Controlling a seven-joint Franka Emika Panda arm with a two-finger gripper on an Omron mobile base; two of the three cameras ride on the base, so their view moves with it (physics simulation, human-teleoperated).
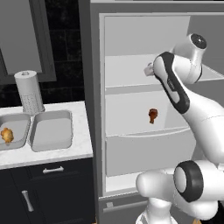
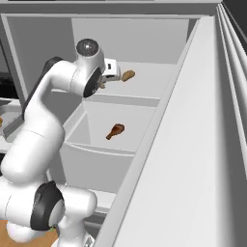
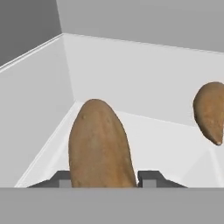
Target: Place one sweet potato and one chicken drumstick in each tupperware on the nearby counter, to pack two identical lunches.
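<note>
Sweet potato [image 3: 101, 146] nearest, between fingertips [image 3: 150, 178]; gripper [image 3: 104, 179] clamped on it.

No legible text, label, brand, number or sign appears on any surface inspected. The fridge [image 1: 144, 109] walls and shelves are plain grey. Left of the fridge, the counter [image 1: 81, 144], the two tupperware [image 1: 51, 129] trays and the paper towel roll [image 1: 29, 92] carry no markings. The roll's lower part shows a fine dotted pattern, possibly texture rather than print; the view is too coarse to tell.
</note>
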